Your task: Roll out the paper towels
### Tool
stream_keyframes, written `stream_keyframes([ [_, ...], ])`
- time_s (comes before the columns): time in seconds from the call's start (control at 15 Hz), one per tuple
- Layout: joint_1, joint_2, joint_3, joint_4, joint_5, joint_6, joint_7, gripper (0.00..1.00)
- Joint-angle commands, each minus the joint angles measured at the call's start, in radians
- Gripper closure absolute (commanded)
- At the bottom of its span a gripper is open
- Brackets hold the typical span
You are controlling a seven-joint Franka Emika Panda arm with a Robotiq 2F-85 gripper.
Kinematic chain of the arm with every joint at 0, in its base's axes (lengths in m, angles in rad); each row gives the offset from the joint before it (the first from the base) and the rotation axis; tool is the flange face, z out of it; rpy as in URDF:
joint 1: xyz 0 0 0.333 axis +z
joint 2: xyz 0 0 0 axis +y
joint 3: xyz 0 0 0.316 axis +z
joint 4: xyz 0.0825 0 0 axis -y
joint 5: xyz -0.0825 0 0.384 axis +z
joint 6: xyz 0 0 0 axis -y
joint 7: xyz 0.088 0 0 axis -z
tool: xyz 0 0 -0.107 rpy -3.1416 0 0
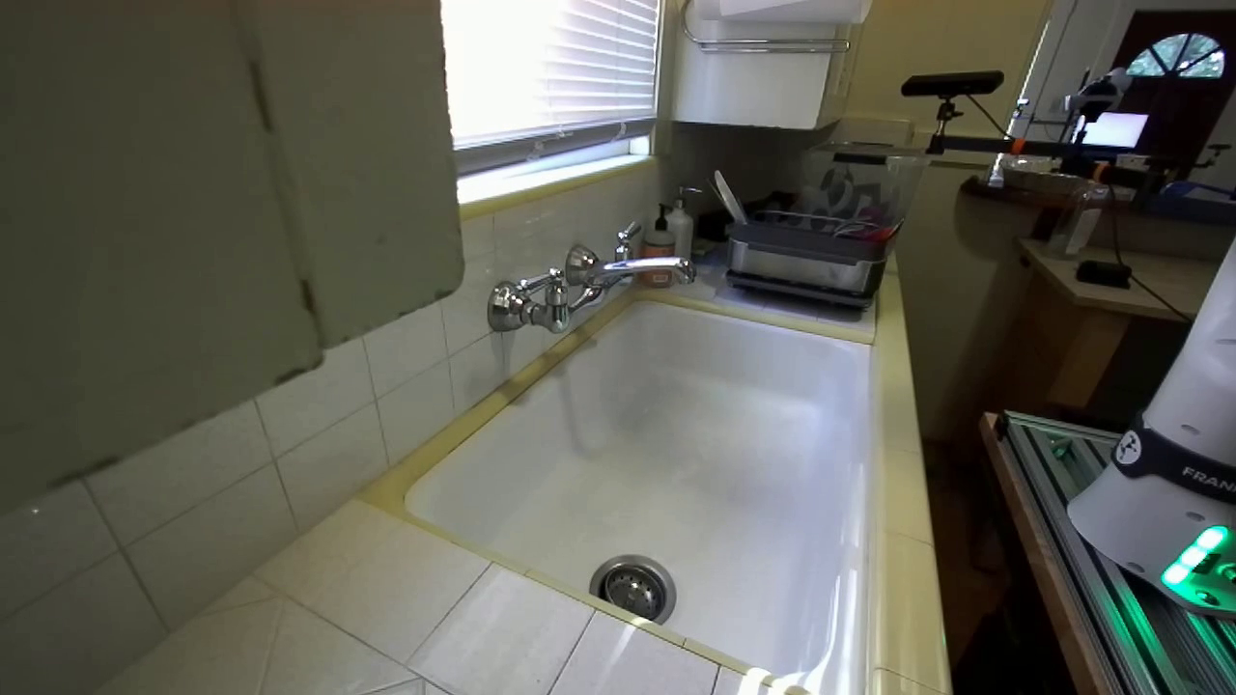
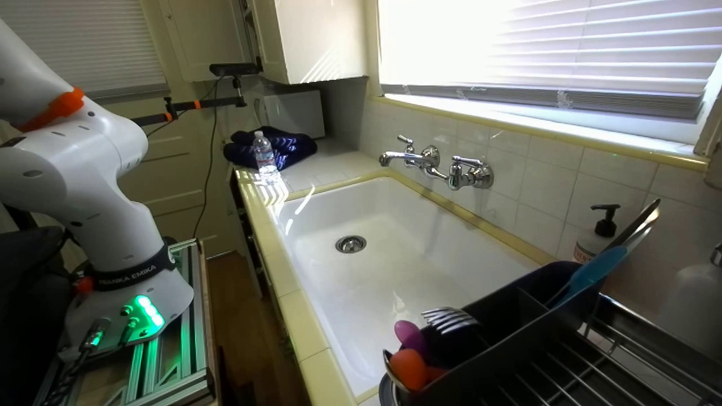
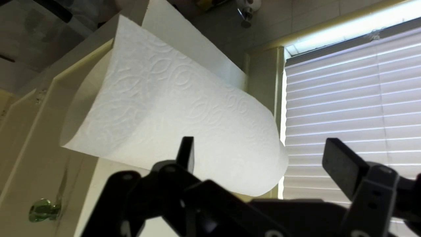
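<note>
1. Showing the paper towels [image 3: 197,118] slanting across the wrist view, behind the jaws; in an exterior view, appearing only as a white strip [image 1: 797,10] at the top edge, above a metal rail [image 1: 772,45].
2. Showing the jaws well apart, pinching nothing visible; framing part of the paper and a strip of blinds [image 3: 335,112] in the gap; leaving any contact impossible to judge.
3. Displaying an embossed face and a curling loose sheet [image 3: 121,75]; probably handling as light, soft, limp and easily torn, with little slip.
4. Likely calling for a flat pinch on that sheet, near its upper-left corner in the wrist view, sparing the rolled part from crushing; risking a tear under any sharp tug.
5. Setting a deep white sink [image 1: 695,463] into a tiled, yellow-edged desk [image 1: 492,618]; carrying a dish rack [image 1: 797,265] at one end, a plastic bottle [image 2: 264,155] and a dark bundle [image 2: 296,146] at the other.
6. Mounting a chrome faucet [image 1: 637,267] on the tiled wall [image 1: 410,362] below the blinds; placing the robot arm [image 2: 96,192] on the sink's opposite side; catching stripes of sunlight [image 2: 273,192] on the desk near the bottle.
</note>
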Motion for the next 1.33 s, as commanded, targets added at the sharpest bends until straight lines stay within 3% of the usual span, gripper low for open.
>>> stream_keyframes([
  [0.0,0.0,0.01,-0.008,0.013,0.001,-0.002,0.0,0.0],
  [0.47,-0.006,0.028,-0.008,0.029,-0.011,0.026,0.018,0.0],
  [1.27,-0.029,0.269,-0.103,0.239,0.036,0.196,0.1,0.0],
])
